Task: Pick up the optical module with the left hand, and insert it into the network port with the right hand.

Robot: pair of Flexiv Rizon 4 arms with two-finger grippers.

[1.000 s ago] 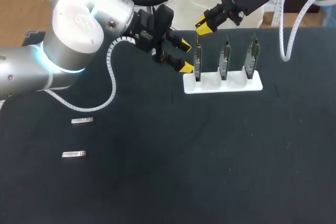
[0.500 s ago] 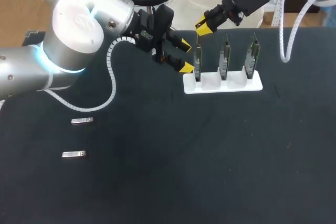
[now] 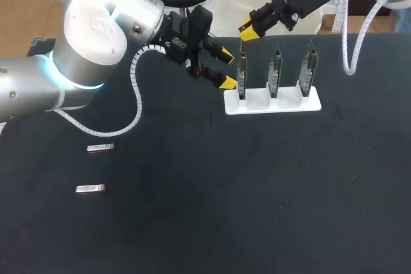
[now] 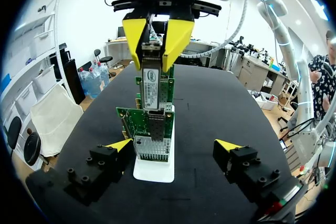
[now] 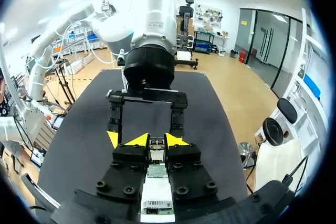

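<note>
Our right gripper (image 4: 157, 38) is pinching the optical module (image 4: 150, 82) upright, nose down over the network port (image 4: 156, 125), contact unclear. Our left gripper (image 4: 173, 148) is gaping.

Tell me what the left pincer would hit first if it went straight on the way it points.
Probably the silver port cage on the nearest green circuit board, standing in the white plastic rack dead ahead of the open left pincer. How far off it is remains hard to judge.
</note>
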